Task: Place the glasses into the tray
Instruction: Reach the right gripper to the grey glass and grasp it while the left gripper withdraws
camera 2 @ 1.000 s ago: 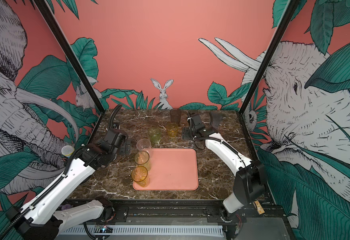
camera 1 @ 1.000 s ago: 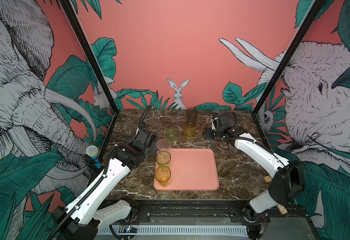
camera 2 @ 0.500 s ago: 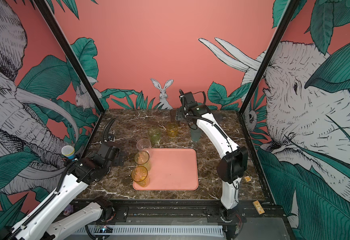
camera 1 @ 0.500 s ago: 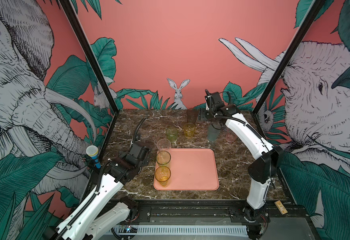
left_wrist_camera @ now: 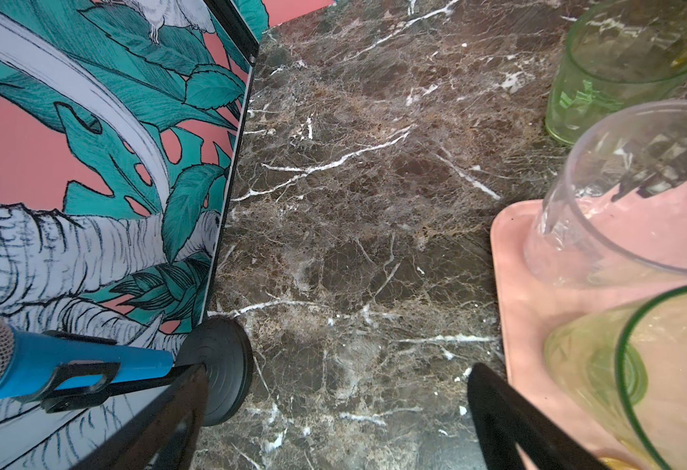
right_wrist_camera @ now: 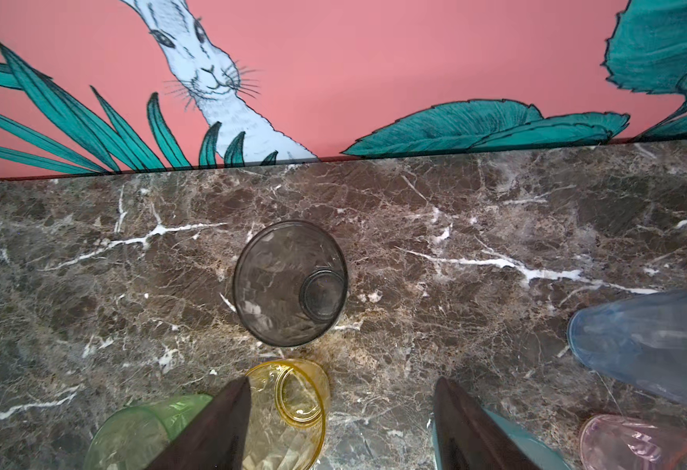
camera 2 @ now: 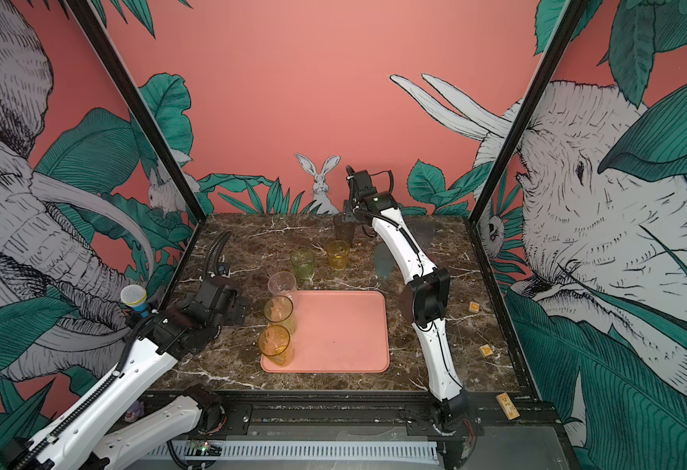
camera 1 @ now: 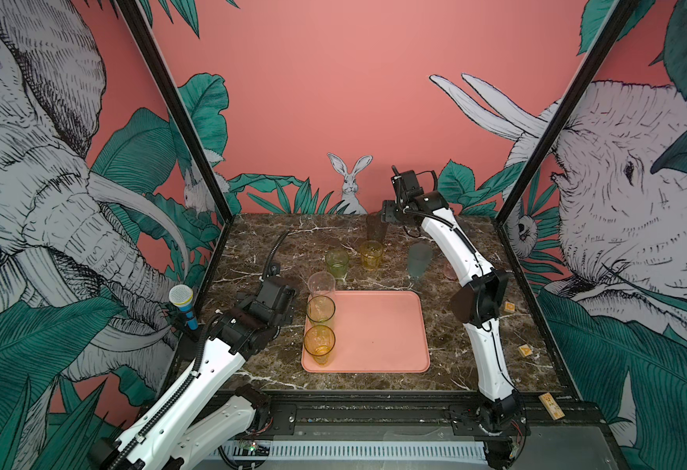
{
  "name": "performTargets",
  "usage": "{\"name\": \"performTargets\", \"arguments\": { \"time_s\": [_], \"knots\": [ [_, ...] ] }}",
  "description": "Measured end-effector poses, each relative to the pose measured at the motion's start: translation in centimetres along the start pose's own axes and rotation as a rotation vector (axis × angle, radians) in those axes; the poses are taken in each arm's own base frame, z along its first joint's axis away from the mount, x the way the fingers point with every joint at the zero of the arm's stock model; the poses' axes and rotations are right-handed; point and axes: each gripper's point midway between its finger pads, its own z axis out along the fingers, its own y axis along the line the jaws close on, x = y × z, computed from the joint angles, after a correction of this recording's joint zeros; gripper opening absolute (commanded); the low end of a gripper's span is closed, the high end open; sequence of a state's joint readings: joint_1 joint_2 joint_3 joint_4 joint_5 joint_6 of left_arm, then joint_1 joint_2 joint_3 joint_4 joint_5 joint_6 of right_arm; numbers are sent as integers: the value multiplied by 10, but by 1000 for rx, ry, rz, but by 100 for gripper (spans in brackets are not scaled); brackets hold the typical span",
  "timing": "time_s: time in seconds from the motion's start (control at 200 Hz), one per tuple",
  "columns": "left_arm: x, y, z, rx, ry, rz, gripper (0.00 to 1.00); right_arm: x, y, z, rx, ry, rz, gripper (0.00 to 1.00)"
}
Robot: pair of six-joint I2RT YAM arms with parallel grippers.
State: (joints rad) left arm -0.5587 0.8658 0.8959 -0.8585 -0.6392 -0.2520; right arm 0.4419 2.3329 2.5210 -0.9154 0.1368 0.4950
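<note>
Brown marble table (camera 1: 317,232); pink tray (camera 1: 374,333) near front; loose glasses (camera 1: 336,262) behind it; two wooden blocks (camera 1: 509,307) rightward

The left arm (camera 1: 211,366) lies folded low by the tabletop's (camera 1: 317,236) left edge, the left gripper (left_wrist_camera: 333,374) spread wide and empty. The right arm (camera 1: 451,244) stretches to the far edge, the right gripper (right_wrist_camera: 341,384) pointing down, jaws parted, holding nothing.
</note>
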Motion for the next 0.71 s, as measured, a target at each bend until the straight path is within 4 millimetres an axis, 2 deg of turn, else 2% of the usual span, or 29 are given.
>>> {"name": "performTargets", "arguments": {
  "time_s": [0.385, 0.705],
  "knots": [
    [-4, 6, -9, 10, -45, -34, 99, 3, -5, 47, -27, 5, 91, 71],
    [-4, 5, -7, 7, -36, -26, 99, 1, -2, 69, -59, -4, 144, 68]
  ]
}}
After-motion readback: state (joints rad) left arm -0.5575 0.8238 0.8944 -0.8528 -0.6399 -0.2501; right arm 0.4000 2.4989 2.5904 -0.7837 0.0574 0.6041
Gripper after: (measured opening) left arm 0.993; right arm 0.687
